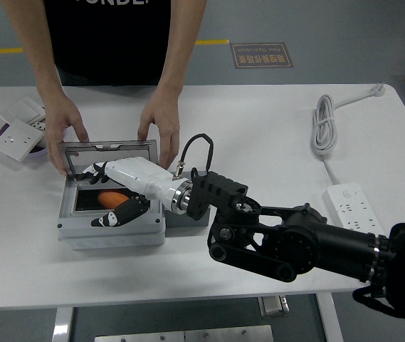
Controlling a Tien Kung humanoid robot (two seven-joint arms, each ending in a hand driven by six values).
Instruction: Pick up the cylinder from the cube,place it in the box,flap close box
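Observation:
An orange cylinder [109,198] lies inside the grey box [109,233] on the table's left. The box's clear flap lid [108,150] stands open at the back. My right hand [109,192], white with black fingers, hovers over the box with fingers spread apart, above the cylinder and not gripping it. A dark grey cube [186,220] sits against the box's right side, mostly hidden under my wrist. A person's two hands [161,117] rest at the lid's back edge, holding it up. My left arm is out of view.
White wall sockets [18,132] lie at the far left. A coiled white cable [324,125] and a power strip [354,204] lie on the right. The person stands at the table's far side.

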